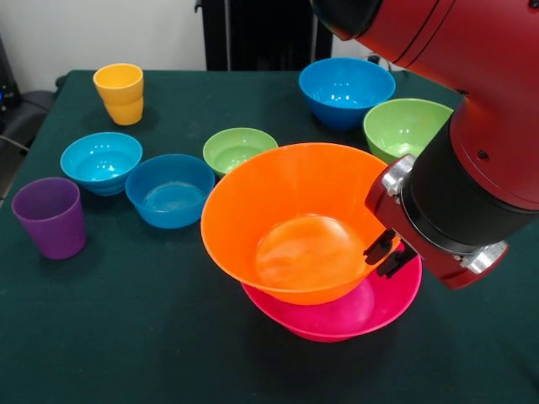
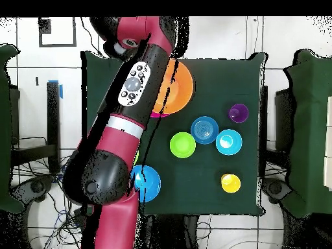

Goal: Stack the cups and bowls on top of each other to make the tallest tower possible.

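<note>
At the orange bowl's (image 1: 290, 220) rim, the claw (image 1: 387, 252) is clamped on it, tilted over the pink bowl (image 1: 383, 307); 5 other bowls stand beyond.

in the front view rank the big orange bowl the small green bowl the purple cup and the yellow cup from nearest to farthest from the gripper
1. Big orange bowl: right at the gripper, at its rim.
2. Small green bowl: behind the orange bowl, mid-table.
3. Purple cup: left edge.
4. Yellow cup: far left corner, farthest.

Arm (image 1: 472, 168) apparently blocks tower (image 1: 295, 223); table's (image 1: 126, 337) near side open.
</note>
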{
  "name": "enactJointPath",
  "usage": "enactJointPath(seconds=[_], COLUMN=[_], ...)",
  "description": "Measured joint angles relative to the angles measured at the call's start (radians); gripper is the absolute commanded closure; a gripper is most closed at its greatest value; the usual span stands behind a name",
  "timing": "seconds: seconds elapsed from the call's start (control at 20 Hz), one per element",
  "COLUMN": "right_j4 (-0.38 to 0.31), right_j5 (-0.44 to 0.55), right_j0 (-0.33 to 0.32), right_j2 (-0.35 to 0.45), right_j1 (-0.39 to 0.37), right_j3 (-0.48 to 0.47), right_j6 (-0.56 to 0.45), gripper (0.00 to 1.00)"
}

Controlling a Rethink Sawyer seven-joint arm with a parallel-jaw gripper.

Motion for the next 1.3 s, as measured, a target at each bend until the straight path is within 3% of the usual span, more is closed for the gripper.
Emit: enactJointPath(seconds=[0.4, 1.3], right_j4=[0.028, 0.164], right_j5=[0.000, 0.000], right_j0=[-0.001, -0.008], right_j2=[-0.012, -0.123], right_j1=[0.001, 0.002], right_j3=[-0.002, -0.025], right_j6=[0.001, 0.008], gripper=[1.00, 1.00])
